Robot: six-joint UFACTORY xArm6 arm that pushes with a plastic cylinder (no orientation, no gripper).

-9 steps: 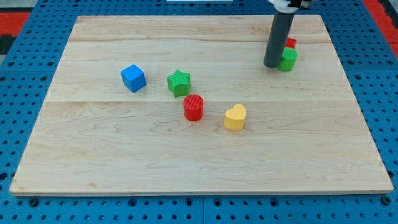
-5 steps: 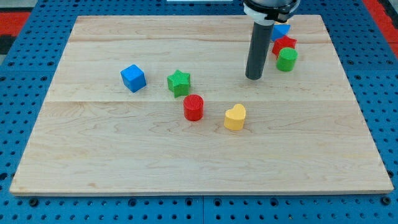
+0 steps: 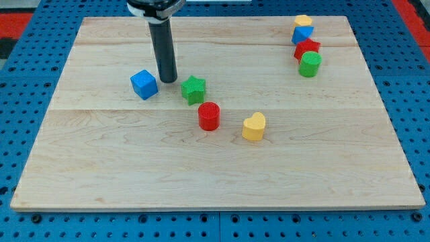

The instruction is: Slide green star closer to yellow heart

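The green star (image 3: 193, 89) lies on the wooden board left of centre. The yellow heart (image 3: 254, 126) lies to its lower right, near the board's middle. A red cylinder (image 3: 209, 115) sits between them, just below and right of the star. My tip (image 3: 168, 79) rests on the board just up and left of the green star, between it and the blue cube (image 3: 144, 84). A small gap separates the tip from the star.
At the view's top right stands a close column of blocks: a yellow block (image 3: 303, 21), a blue block (image 3: 303, 33), a red star (image 3: 307, 49) and a green cylinder (image 3: 310, 64). The wooden board (image 3: 215, 175) lies on a blue pegboard.
My tip has swept from the top right, beside the green cylinder, across the board to the left, ending just up and left of the green star. No block has moved.
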